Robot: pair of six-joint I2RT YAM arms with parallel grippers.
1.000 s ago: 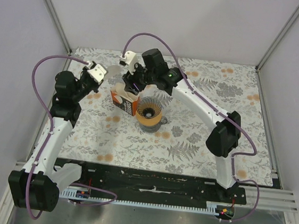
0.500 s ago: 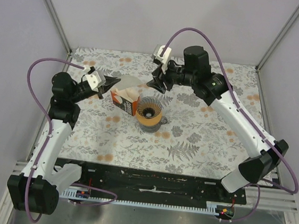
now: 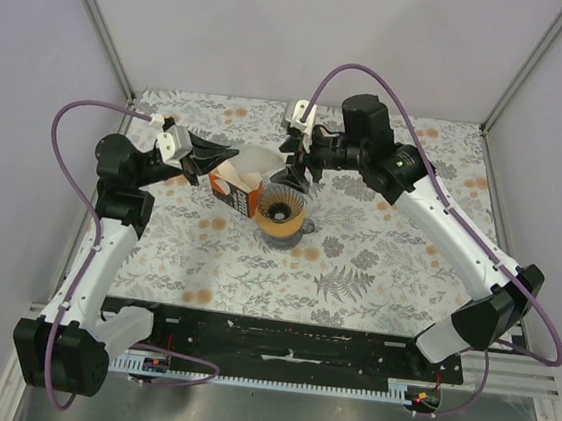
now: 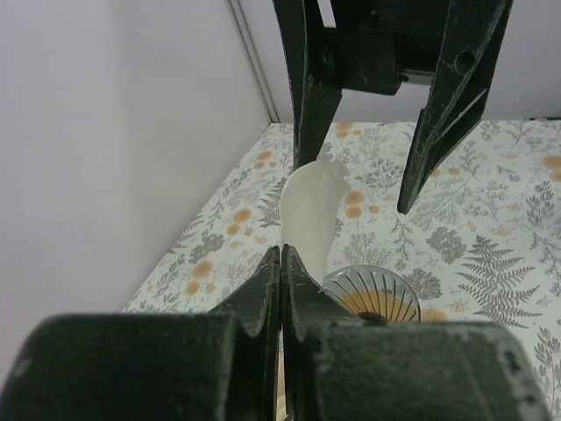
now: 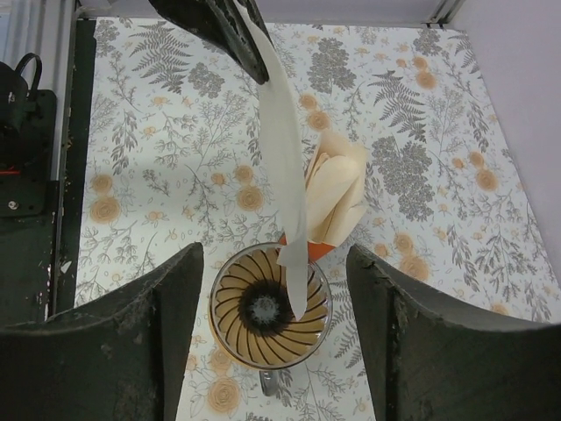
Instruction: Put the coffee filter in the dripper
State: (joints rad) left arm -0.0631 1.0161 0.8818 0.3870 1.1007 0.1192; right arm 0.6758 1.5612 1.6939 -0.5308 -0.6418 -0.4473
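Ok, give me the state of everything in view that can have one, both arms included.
left gripper: jaws shut on one edge of the coffee filter.
right gripper: jaws open, holding nothing, above the dripper.
coffee filter: flat, unopened, held in the air, not seated in the dripper.
dripper: upright, empty.
orange carton: upright, top open, cream papers sticking out.

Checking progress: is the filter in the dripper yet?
Out. The filter hangs flat, pinched by the left gripper, jaws shut; the dripper shows bare ribs.
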